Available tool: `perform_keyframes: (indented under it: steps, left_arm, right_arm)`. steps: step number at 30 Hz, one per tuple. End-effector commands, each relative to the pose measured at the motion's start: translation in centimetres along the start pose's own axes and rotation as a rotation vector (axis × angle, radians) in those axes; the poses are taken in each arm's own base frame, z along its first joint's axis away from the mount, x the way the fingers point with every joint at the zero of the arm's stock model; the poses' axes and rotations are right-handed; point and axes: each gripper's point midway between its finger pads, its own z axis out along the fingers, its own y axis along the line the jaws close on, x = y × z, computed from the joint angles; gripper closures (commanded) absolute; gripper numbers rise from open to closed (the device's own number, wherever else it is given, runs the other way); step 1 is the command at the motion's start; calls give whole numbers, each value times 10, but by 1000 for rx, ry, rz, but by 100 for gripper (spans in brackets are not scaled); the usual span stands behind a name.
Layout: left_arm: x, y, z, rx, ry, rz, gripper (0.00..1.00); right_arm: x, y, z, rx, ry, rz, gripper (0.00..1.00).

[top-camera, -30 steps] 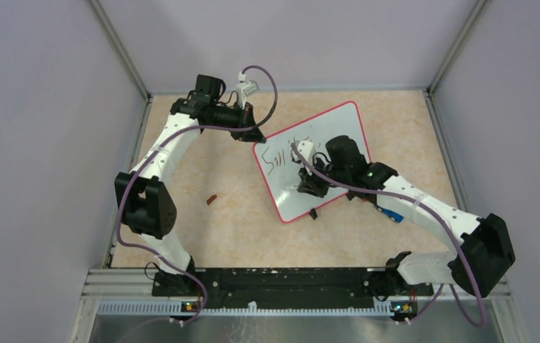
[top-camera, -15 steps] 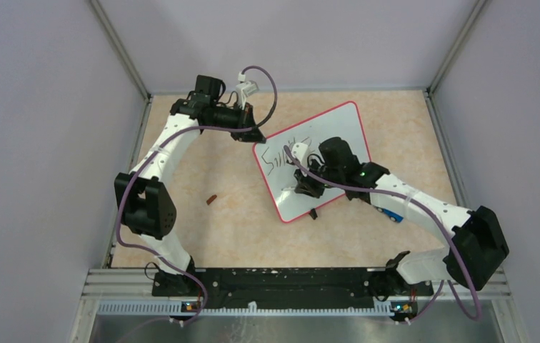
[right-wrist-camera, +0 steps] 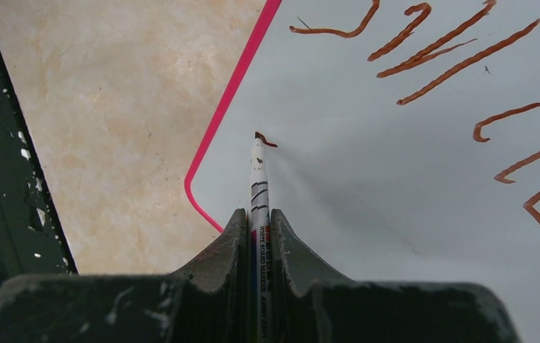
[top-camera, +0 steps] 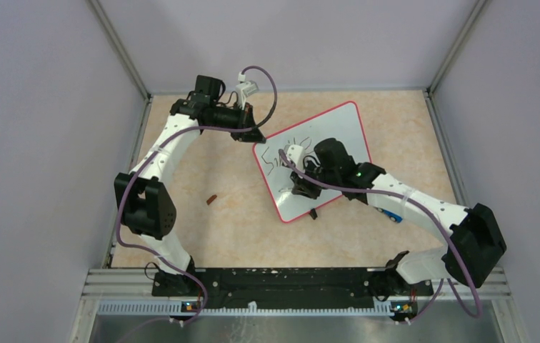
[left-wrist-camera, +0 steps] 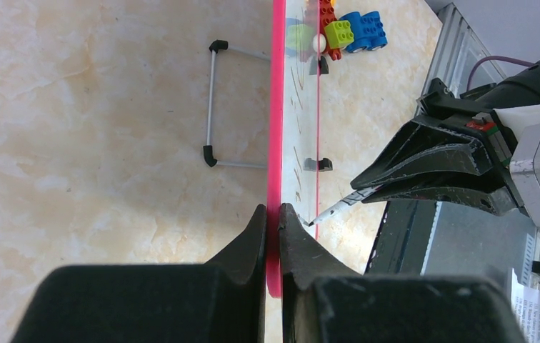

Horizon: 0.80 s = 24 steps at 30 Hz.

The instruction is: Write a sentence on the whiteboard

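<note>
The whiteboard [top-camera: 342, 125] lies tilted on the table, white with a red-pink rim. My left gripper [top-camera: 251, 136] is shut on its rim at the far-left corner, seen edge-on in the left wrist view [left-wrist-camera: 273, 214]. My right gripper [top-camera: 299, 186] is over the board's left part, shut on a white marker [right-wrist-camera: 258, 193]. The marker tip touches the board at a short fresh stroke [right-wrist-camera: 265, 141] near the rim. One line of brownish-red handwriting [right-wrist-camera: 460, 57] of the sentence shows beside it, also in the top view [top-camera: 285, 153]. The arm hides part of the board.
A small brown cap-like piece [top-camera: 212, 200] lies on the table left of the board. A blue object [top-camera: 393, 215] sits under the right arm. Coloured toy bricks [left-wrist-camera: 349, 30] lie beyond the board. The board's wire stand [left-wrist-camera: 212, 107] juts out beneath it. Walls enclose the table.
My right gripper has moved only slightly over the board with the marker. The left gripper and board have stayed still.
</note>
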Motion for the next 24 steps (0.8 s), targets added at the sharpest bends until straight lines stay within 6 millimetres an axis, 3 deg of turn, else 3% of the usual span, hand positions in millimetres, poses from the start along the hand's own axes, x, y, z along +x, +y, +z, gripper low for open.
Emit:
perform_keyframes:
  steps: [1,13,18,24]
  left_arm:
    - [16,-8,5,12,43,-12,100]
    - [15,-7,6,13,43,-12,100]
    - [14,-7,5,12,41,-12,100]
    - [15,-7,6,10,43,-13,100]
  right_arm:
    - [-3,-5,-5,41,5,-45,100]
    - [11,-11,-13,89,48,-46,100]
    - [20,-5,-9,54,68,-41,100]
    - [9,8,0,-9,47,-42,100]
